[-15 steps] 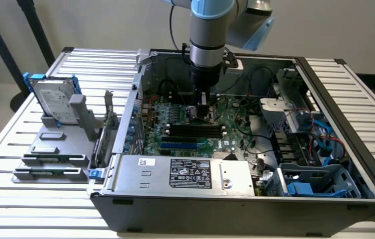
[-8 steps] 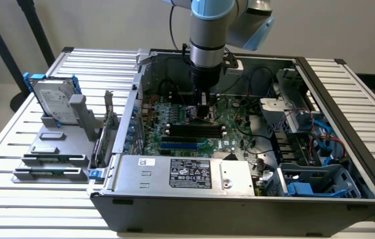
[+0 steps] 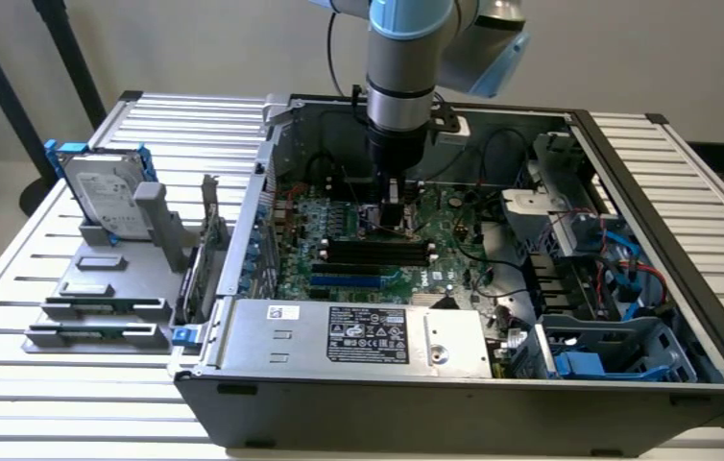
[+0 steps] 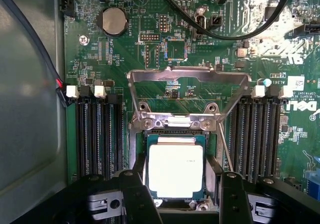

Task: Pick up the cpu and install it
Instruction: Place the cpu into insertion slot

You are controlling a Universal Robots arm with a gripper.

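Note:
The cpu, a small square chip with a bright silvery top and a green rim, sits squarely over the open socket on the green motherboard. My gripper is shut on the cpu, with one black fingertip against each of its two opposite sides. The socket's metal load plate is flipped up and open just beyond the chip. In the exterior view the gripper reaches straight down into the computer case, low over the middle of the board.
Black memory slots run along both sides of the socket, and black cables loop over the board. A hard drive in a blue bracket stands on a grey fixture at the exterior view's left. The power supply fills the case's near side.

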